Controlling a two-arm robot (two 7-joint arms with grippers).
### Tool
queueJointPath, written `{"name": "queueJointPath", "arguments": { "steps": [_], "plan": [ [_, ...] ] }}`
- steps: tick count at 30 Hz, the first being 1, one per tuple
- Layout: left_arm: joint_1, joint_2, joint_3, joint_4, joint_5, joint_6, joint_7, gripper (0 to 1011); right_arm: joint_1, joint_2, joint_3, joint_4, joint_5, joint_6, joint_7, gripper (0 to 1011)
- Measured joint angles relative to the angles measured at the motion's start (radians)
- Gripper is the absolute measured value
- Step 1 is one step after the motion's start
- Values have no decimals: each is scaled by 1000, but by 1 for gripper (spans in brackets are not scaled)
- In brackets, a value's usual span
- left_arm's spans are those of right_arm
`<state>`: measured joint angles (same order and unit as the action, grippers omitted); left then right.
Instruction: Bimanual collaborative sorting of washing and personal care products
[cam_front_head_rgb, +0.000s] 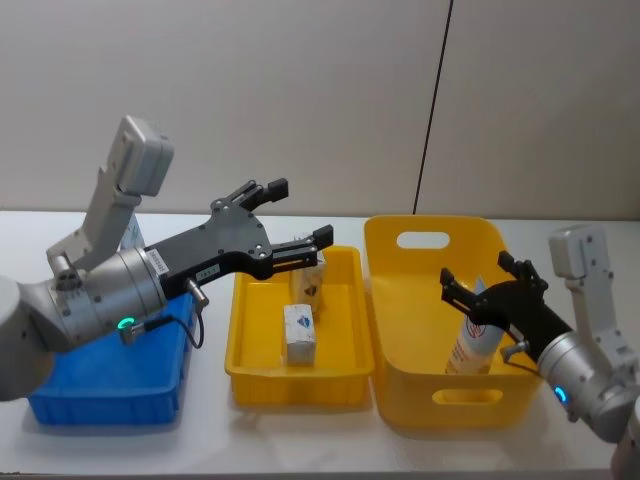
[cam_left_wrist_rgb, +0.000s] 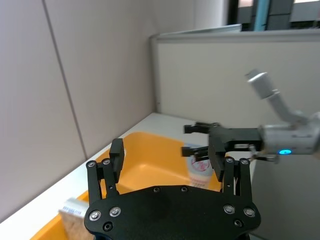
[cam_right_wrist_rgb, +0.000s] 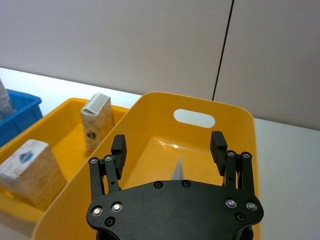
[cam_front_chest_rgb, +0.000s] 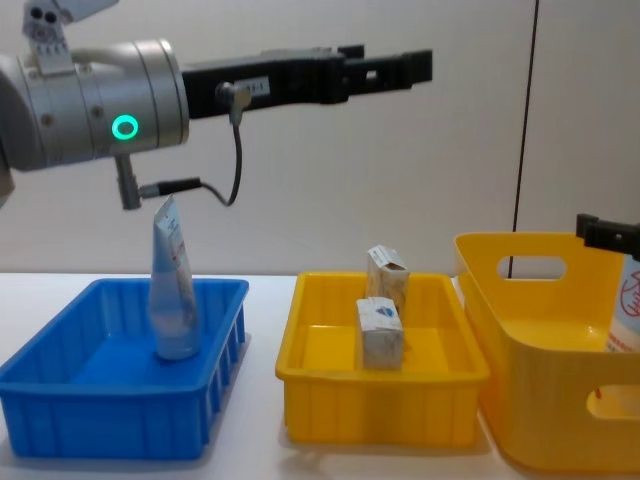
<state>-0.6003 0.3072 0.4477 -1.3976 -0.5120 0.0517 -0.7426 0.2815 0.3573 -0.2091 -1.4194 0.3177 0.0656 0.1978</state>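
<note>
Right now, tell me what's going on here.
The right gripper hangs open around the top of a tube standing in the deep yellow bin. The left gripper hovers open and empty over the shallow yellow tray, which holds a near carton and a far carton. A second tube stands in the blue bin.

Readable words or numbers: none are showing clearly; marks only.
- Squeeze tube (cam_front_head_rgb: 474, 345) in the deep yellow bin (cam_front_head_rgb: 430, 395): is carrying a red round logo, its lettering too small to read.
- Front carton (cam_front_chest_rgb: 381, 333) in the shallow yellow tray (cam_front_chest_rgb: 380, 410): is showing a blue mark.
- Rear carton (cam_front_chest_rgb: 387, 272): is bearing a small dark mark.
- Left gripper (cam_front_head_rgb: 300, 212): is wearing a white sticker, its print illegible.
</note>
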Motion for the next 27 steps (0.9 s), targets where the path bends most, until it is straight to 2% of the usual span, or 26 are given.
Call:
{"name": "queueJointPath", "arguments": {
  "steps": [27],
  "plan": [
    [175,36,3,-110,150,-19,352,1001,-253,-17,-14,-298,-25,-28,-112,1002]
  ]
}}
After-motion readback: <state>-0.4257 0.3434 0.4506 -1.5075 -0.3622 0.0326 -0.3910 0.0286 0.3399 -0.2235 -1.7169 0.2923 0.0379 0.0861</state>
